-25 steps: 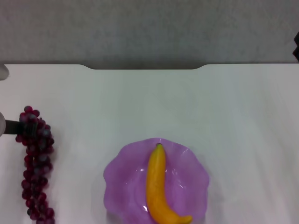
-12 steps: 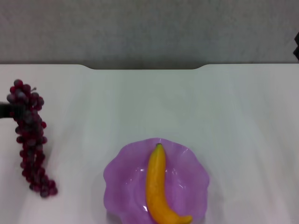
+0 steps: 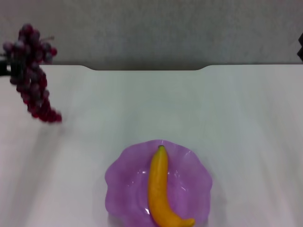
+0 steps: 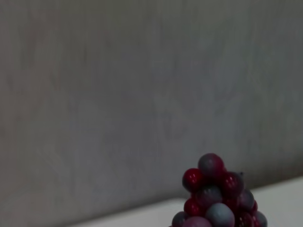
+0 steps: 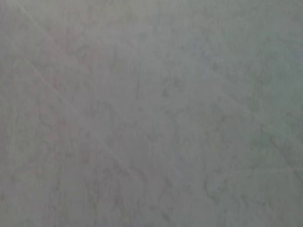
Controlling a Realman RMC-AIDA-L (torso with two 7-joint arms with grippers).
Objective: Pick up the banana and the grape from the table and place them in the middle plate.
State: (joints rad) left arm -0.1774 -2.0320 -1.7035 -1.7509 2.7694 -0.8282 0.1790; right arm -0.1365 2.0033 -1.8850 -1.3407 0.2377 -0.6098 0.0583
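In the middle plate (image 3: 123, 177) the banana (image 3: 160, 189), the grape (image 3: 32, 75) aloft in head and left wrist views.

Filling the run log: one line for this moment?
yellow plastic banana: in purple scalloped plate | dark red grape bunch: hanging above white table, left

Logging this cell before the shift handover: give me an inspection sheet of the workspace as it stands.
Surface: white table, notch in its far edge, bare apart from the dish.
Job's things: banana lies in the purple middle plate; grape bunch hangs in the air at the left edge, clear of the table.
Clutter: nothing seen.
Grippers: left hand is a dark sliver at the frame edge beside the bunch's top; right hand a dark sliver at the right edge.
Cables: nothing seen.
Surroundings: grey wall behind the table.
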